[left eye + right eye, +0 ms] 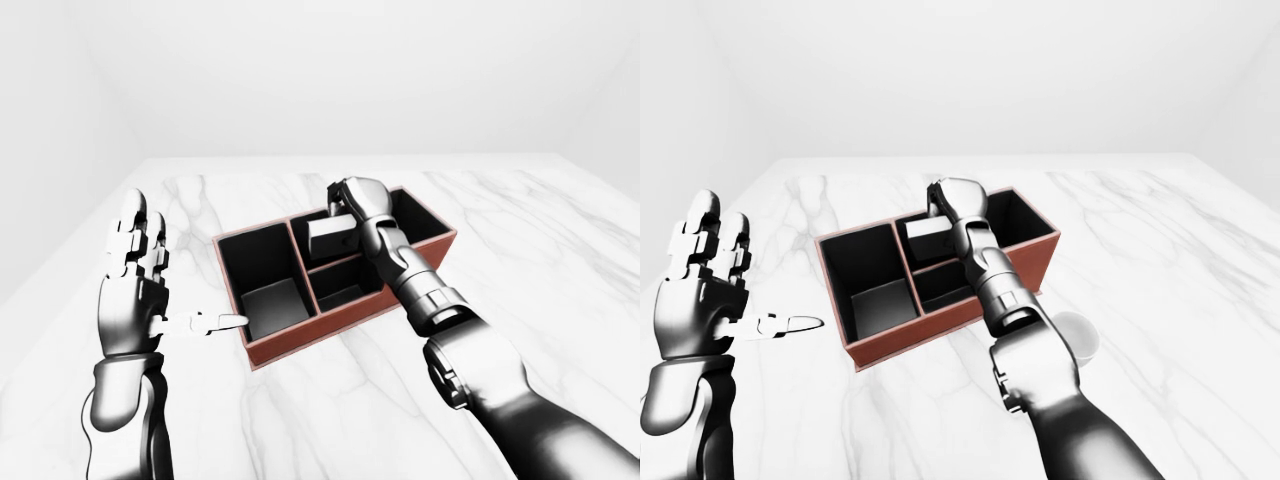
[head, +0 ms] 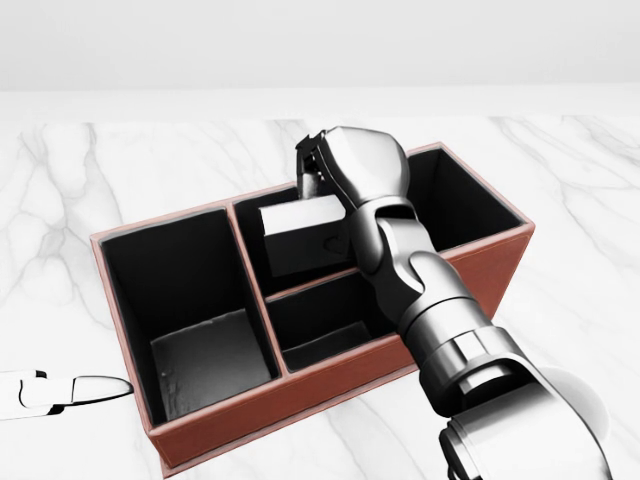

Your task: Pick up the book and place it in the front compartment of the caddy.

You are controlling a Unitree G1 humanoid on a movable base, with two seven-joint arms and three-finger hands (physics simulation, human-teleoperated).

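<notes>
Head view — right hand [image 2: 322, 172] clamps book [image 2: 305, 237] just below it, over caddy [image 2: 480, 262].

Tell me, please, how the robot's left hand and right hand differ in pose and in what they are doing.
The right hand reaches over the caddy with its fingers closed on the book; the left hand stands raised beside the caddy, holding nothing. The right hand's fingers point down; the left hand's fingers are spread, pointing up. Both are metallic grey.
</notes>
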